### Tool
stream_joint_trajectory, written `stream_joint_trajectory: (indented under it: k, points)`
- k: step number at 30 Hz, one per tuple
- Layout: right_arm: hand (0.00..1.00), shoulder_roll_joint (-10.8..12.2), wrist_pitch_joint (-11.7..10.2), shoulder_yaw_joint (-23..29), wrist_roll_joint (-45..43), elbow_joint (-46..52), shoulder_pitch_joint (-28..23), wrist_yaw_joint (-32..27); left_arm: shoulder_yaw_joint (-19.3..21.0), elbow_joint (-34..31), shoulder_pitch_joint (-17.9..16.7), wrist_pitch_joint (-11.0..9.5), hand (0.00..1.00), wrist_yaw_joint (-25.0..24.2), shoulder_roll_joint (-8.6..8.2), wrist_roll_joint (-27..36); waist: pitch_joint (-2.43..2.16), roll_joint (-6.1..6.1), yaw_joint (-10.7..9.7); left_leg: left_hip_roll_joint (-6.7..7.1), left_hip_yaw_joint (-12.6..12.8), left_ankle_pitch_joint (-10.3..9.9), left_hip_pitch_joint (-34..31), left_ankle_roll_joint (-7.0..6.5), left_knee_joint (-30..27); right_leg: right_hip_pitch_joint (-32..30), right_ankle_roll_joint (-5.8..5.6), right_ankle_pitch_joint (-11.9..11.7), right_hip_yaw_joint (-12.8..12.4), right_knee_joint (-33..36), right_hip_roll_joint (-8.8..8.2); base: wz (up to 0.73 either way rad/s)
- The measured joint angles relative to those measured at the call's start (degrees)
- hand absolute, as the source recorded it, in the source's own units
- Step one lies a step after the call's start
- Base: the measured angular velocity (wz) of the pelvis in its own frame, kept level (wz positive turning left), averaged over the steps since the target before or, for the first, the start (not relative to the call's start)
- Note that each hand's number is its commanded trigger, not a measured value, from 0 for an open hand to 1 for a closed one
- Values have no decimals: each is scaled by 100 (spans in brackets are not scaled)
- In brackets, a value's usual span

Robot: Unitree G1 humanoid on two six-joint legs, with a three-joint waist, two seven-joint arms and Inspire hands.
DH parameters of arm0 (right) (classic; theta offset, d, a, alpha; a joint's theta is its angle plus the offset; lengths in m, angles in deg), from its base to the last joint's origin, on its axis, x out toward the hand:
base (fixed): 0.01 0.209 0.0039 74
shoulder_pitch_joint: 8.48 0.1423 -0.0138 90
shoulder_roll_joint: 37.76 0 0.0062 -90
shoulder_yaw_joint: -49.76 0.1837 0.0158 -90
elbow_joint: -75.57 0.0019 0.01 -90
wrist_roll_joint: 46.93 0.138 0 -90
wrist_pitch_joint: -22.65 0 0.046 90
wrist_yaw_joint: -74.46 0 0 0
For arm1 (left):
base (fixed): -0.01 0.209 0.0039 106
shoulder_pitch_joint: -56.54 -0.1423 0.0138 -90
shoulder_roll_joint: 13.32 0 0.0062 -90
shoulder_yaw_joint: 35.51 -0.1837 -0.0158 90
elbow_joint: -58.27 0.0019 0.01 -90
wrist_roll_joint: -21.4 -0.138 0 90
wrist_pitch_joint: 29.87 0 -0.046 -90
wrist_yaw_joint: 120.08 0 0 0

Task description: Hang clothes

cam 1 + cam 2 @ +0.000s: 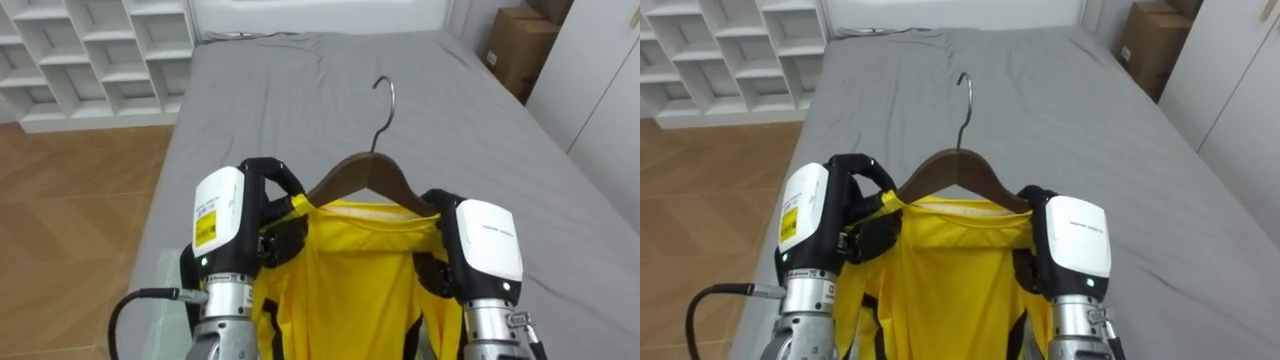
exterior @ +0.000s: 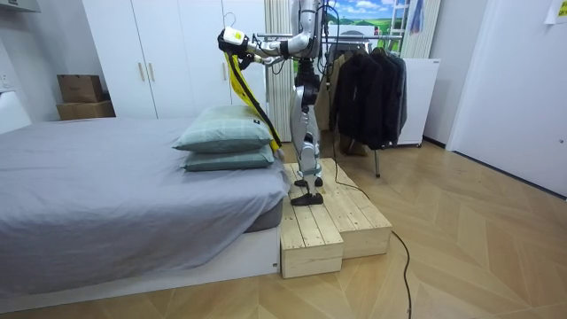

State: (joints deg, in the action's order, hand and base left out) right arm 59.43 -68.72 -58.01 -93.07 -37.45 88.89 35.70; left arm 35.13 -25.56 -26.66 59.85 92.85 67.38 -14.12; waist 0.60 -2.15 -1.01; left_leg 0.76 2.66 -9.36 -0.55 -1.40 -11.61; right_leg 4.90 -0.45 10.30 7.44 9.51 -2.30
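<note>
Yellow shirt (image 1: 350,262) on wooden hanger (image 1: 345,176) above bed (image 1: 300,90), long axis spanning left hand (image 1: 225,225) to right hand (image 1: 482,240); fingers (image 1: 285,186) curled, the left pinching its shoulder, the right still closing. Hook (image 1: 390,100) midway, pointing away; clothes rack (image 2: 354,35) behind robot.

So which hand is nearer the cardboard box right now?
Right. The right hand is closing on the yellow shirt at the shoulder nearer the cardboard box, which stands past the right edge of the bed; the left hand holds the opposite shoulder, farther from it.

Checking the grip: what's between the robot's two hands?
The yellow shirt on its wooden hanger, between left hand and right hand, in the left eye view.
</note>
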Motion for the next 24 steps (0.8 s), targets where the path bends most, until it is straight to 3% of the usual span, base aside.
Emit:
stream_joint_trajectory:
  k: [5, 7, 13, 24]
  points:
    - [100, -45, -17, -14, -23, -20, 0, 14, 8, 0, 15, -10, 100, 7, 13, 0, 8, 12, -7, 0, 3, 0, 0, 0, 10, -6, 0, 0, -2, -1, 1, 0]
    - [100, -69, -147, -20, -61, -78, 0, 14, 23, 0, 36, -9, 100, 7, 77, 1, 8, 12, -17, 0, 3, 0, 1, 0, 11, -6, 0, 0, -4, -1, 1, 0]
    - [100, -66, -238, -39, -62, -91, 0, 17, 55, 0, 38, -9, 100, 7, 90, 2, 8, 12, -17, 1, 3, 0, 1, 0, 12, -5, 0, 0, -5, -3, 0, 0]
    - [100, -57, -215, -67, -1, -129, 3, 8, 19, 1, 38, -8, 100, 8, 89, 4, 8, 14, -24, 1, 3, 0, 4, 0, 8, 0, 0, 0, -7, -5, 1, 0]
